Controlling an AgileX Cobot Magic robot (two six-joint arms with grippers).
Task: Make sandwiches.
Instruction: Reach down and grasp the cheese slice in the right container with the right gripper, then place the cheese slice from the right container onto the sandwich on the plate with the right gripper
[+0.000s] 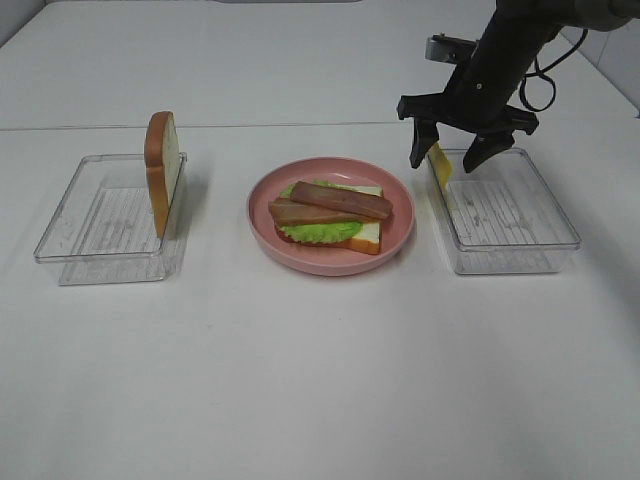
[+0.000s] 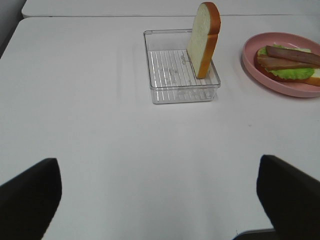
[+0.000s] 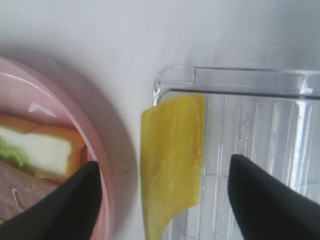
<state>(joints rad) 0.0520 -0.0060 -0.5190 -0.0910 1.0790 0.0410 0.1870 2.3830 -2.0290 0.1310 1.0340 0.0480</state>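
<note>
The cheese slice (image 3: 172, 155) is leaning on edge inside the tray (image 1: 520, 245) at the plate's (image 1: 330, 268) three o'clock, and the sandwich (image 1: 330, 212) on that plate is lacking it. You are picking the cheese: your right gripper (image 1: 445, 160) is hanging over it, jaws spread astride, pinching nothing, so the next move is calling for a descent and a squeeze across its faces. Your left gripper (image 2: 159, 165) is resting spread wide.
</note>
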